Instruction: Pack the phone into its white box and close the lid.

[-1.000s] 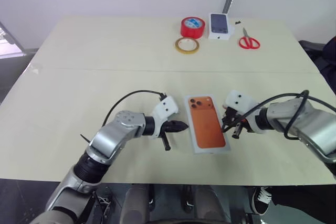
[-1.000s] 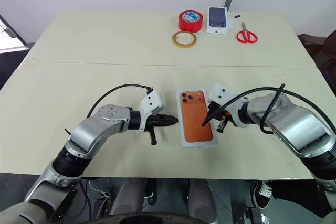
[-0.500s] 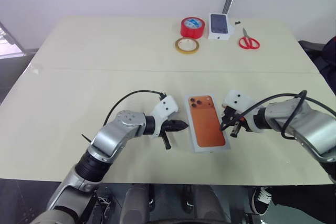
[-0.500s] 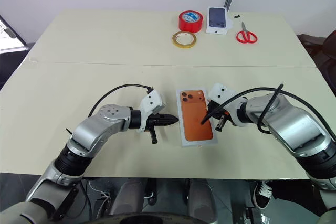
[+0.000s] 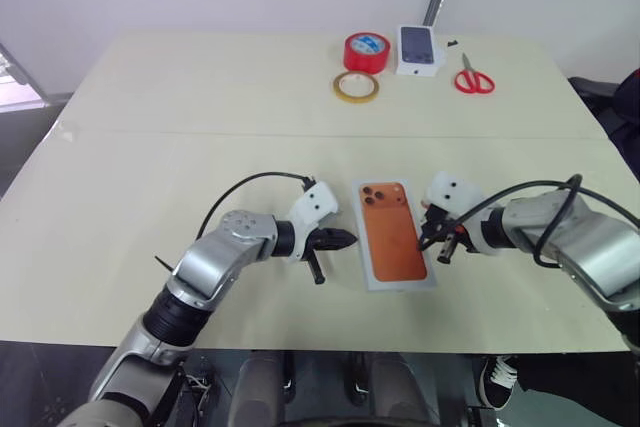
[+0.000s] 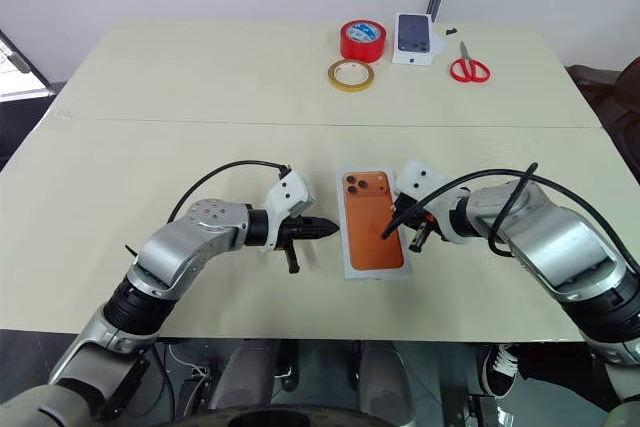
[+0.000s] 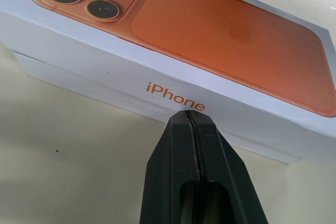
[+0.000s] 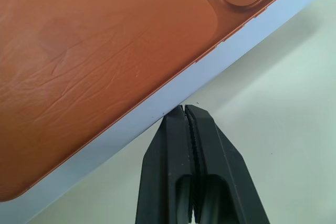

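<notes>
Orange-printed rectangular lid [image 5: 395, 233] caps the white box [image 7: 79, 80].

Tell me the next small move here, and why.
Probably press the lid down to seat it: it sits on the white box with a strip of the base showing below its edge. Both the left gripper and right gripper are shut, tips at opposite long sides.

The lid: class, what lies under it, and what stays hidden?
Under the lid a strip of the white box shows along its lower edge, resting on the table. The lid covers the box's inside, so whether the phone is there cannot be seen.
</notes>
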